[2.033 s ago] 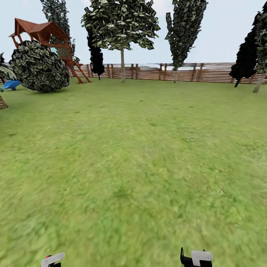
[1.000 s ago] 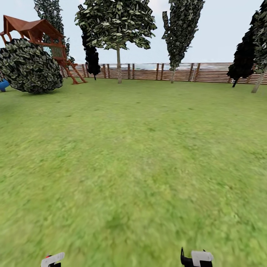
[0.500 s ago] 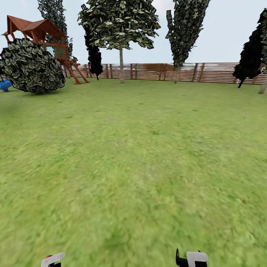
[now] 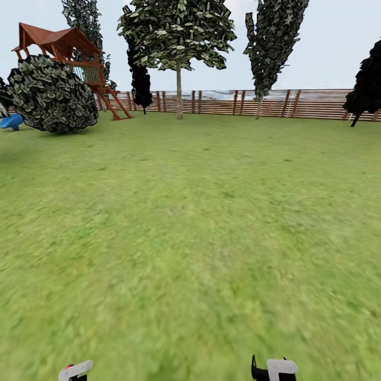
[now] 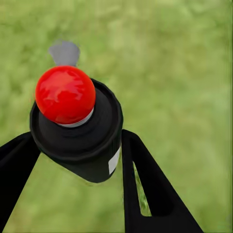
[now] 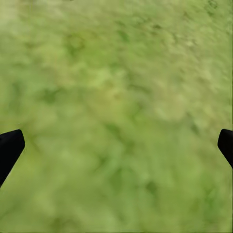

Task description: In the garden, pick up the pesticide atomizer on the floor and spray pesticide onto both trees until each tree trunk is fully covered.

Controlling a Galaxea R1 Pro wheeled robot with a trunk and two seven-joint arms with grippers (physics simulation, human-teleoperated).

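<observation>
In the left wrist view, the pesticide atomizer [image 5: 77,131], a dark bottle with a round red top [image 5: 65,94], sits between the black fingers [image 5: 145,189] of my left gripper [image 5: 80,160], which is shut on it above blurred grass. My right gripper [image 6: 116,145] is open, its two black fingertips [image 6: 9,148] far apart over bare lawn. Both wrists peek in at the head view's lower edge, the left gripper [image 4: 75,370] and the right gripper [image 4: 274,369]. Far ahead by the fence stands a tree [image 4: 177,32] with a bare pale trunk [image 4: 179,95] and a broad green crown.
Open lawn [image 4: 201,211] stretches to a brown slat fence [image 4: 307,103]. A big round bush [image 4: 53,95], a red-roofed play tower [image 4: 58,42] and a blue object [image 4: 10,121] stand at the far left. A narrow tree [image 4: 272,37] and black-foliaged trees [image 4: 368,79] line the fence.
The whole head view has swung, first one way and then back, so the camera has turned. The right wrist sits slightly further left in the head view. The left gripper keeps its hold.
</observation>
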